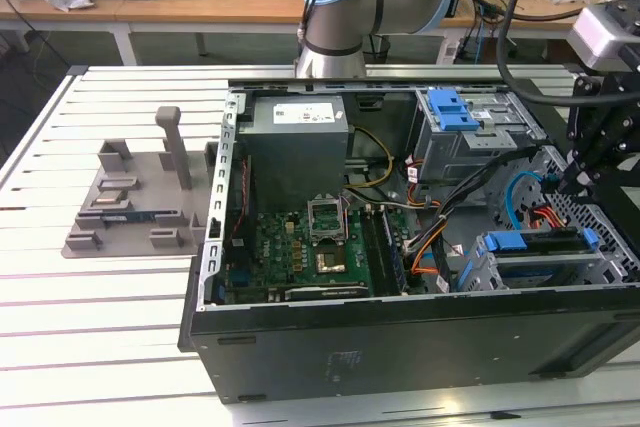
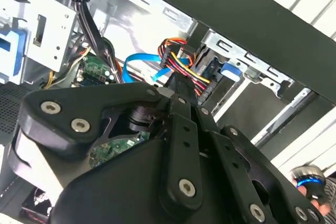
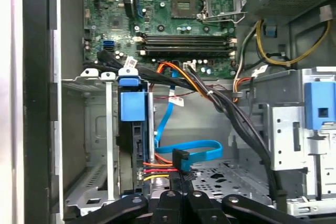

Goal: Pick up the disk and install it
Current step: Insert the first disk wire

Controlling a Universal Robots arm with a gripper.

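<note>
Disk (image 1: 538, 247) seen slotted in drive cage (image 1: 612, 265), near side of computer case (image 1: 400, 332), exterior view's right. Gripper (image 1: 578, 172) poised just above, beside cables (image 3: 181, 157); its opening cannot be told. Install step judged nearly done; full seating and cable clearance called for.

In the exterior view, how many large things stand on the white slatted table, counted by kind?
Open computer case: 1
Grey slotted holder stand: 1
Total: 2
</note>
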